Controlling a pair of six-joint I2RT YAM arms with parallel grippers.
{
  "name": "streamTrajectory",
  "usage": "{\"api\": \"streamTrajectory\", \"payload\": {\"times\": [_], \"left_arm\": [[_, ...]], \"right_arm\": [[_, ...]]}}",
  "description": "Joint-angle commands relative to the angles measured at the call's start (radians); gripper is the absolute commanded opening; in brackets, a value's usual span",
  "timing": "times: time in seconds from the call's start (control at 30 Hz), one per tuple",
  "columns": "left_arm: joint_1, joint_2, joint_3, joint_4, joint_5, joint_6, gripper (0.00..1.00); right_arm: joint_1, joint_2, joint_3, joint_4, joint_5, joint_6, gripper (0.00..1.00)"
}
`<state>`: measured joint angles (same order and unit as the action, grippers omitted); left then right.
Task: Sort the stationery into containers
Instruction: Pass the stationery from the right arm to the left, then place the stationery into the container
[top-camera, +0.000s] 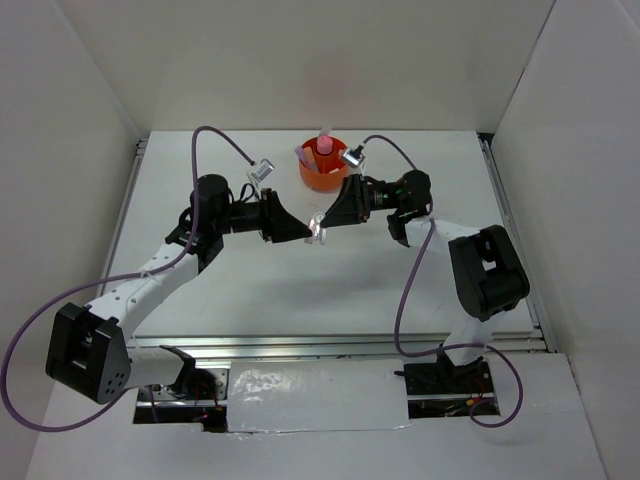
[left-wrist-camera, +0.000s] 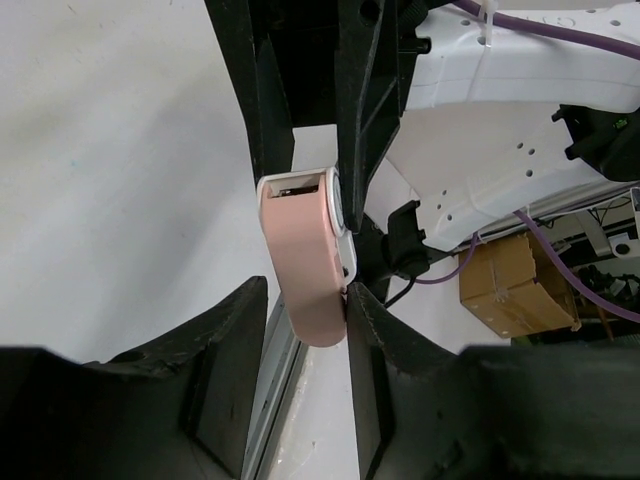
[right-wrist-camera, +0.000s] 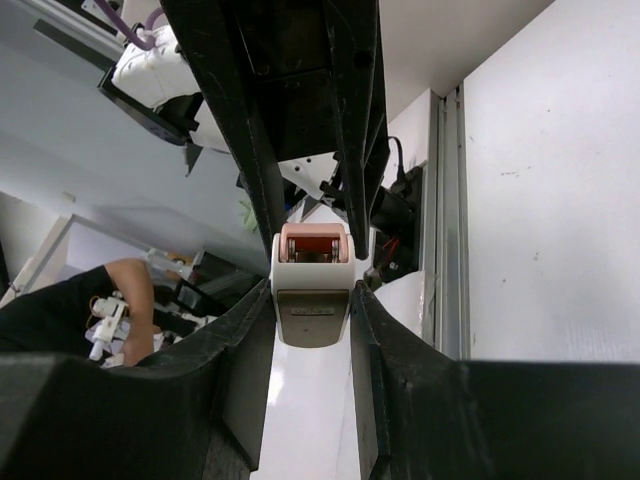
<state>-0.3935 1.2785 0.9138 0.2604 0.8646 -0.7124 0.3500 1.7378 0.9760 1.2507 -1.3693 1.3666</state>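
A small pink and white stationery item (top-camera: 318, 232) hangs above the middle of the table between both grippers. My right gripper (right-wrist-camera: 312, 300) is shut on its white end (right-wrist-camera: 312, 285), with both fingers against its sides. My left gripper (left-wrist-camera: 305, 300) straddles its pink end (left-wrist-camera: 308, 260). The right-hand finger (left-wrist-camera: 375, 340) touches it, while a gap remains at the left-hand finger (left-wrist-camera: 235, 340). The round orange container (top-camera: 323, 172) stands behind the grippers at the table's far middle. A pink tube (top-camera: 323, 148) and a purple pen (top-camera: 301, 155) stick up from it.
White walls enclose the table on the left, back and right. Metal rails (top-camera: 300, 343) run along the table's near edge and its sides. Purple cables (top-camera: 225, 137) loop above both arms.
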Motion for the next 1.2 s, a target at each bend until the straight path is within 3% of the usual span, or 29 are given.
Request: {"api": "streamTrajectory", "payload": {"times": [0.0, 0.37, 0.4, 0.47, 0.53, 0.63, 0.73, 0.77, 0.83, 0.87, 0.9, 0.97, 1.17], "left_arm": [[-0.008, -0.015, 0.034, 0.055, 0.011, -0.007, 0.49], [-0.015, 0.007, 0.028, 0.108, 0.045, -0.05, 0.39], [-0.016, 0.008, 0.033, 0.099, 0.036, -0.044, 0.37], [-0.019, 0.015, 0.048, 0.07, 0.039, -0.018, 0.2], [-0.021, 0.018, 0.065, 0.021, 0.018, 0.016, 0.04], [-0.022, 0.015, 0.104, -0.085, -0.042, 0.095, 0.0], [-0.021, 0.012, 0.158, -0.192, -0.137, 0.22, 0.0], [-0.021, 0.01, 0.169, -0.257, -0.163, 0.25, 0.0], [-0.025, 0.012, 0.207, -0.34, -0.243, 0.353, 0.0], [-0.03, 0.018, 0.226, -0.372, -0.277, 0.388, 0.0], [-0.037, 0.022, 0.259, -0.43, -0.312, 0.453, 0.0], [-0.059, 0.05, 0.298, -0.492, -0.424, 0.548, 0.0], [-0.106, 0.252, 0.54, -0.598, -0.682, 0.783, 0.0]], "right_arm": [[0.014, -0.044, 0.018, 0.079, -0.002, -0.012, 0.0], [0.026, -0.04, 0.018, 0.078, -0.004, -0.02, 0.0], [0.026, -0.04, 0.018, 0.076, -0.004, -0.021, 0.0], [0.027, -0.04, 0.016, 0.064, -0.005, -0.027, 0.01], [0.026, -0.046, 0.013, 0.04, -0.002, -0.046, 0.18], [0.0, -0.078, 0.001, -0.043, 0.012, -0.119, 0.43], [-0.048, -0.113, -0.008, -0.238, 0.032, -0.22, 0.47], [-0.071, -0.147, -0.002, -0.32, 0.044, -0.339, 0.47], [-0.137, -0.188, 0.027, -0.711, 0.082, -0.539, 0.47], [-0.16, -0.226, 0.102, -0.919, 0.179, -0.837, 0.47], [-0.189, -0.236, 0.154, -1.317, 0.243, -0.998, 0.47], [-0.206, -0.26, 0.257, -1.605, 0.457, -1.256, 0.48], [-0.336, -0.412, 0.159, -1.715, 0.588, -1.412, 0.6]]}}
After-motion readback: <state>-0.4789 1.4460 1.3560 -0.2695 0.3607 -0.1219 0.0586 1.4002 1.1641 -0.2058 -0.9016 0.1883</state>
